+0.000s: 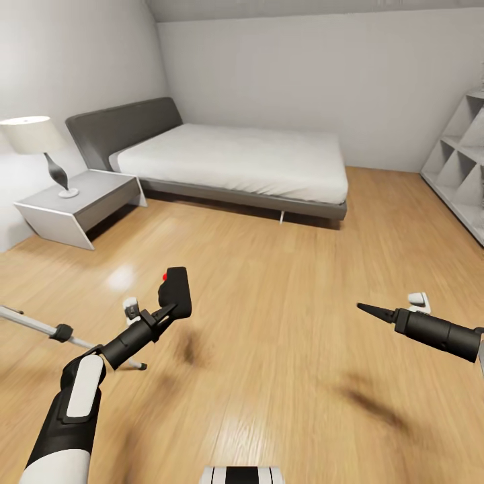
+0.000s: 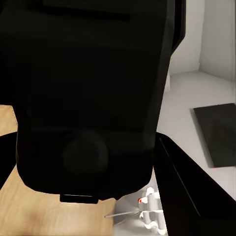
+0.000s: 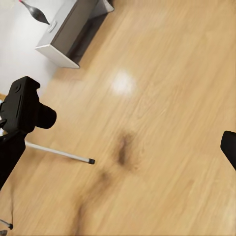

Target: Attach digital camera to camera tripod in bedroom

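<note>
The digital camera [image 1: 176,290], a small black box with a red button on top, hangs above the wood floor with my left gripper [image 1: 168,308] shut on its lower end. In the left wrist view the digital camera [image 2: 88,98] blocks most of the picture, with a finger [image 2: 184,191] on each side of it. A thin silver leg of the camera tripod [image 1: 40,325] crosses the floor at the far left, behind my left arm. The camera tripod [image 3: 59,153] leg ends in a black foot below the digital camera [image 3: 27,105]. My right gripper [image 1: 375,311] hovers open at the right, holding nothing.
A grey-framed white bed [image 1: 235,161] stands against the far wall. A white nightstand [image 1: 77,205] with a lamp [image 1: 33,138] sits at the left. White shelving [image 1: 464,161] lines the right wall. Open wood floor [image 1: 269,323] lies between my arms.
</note>
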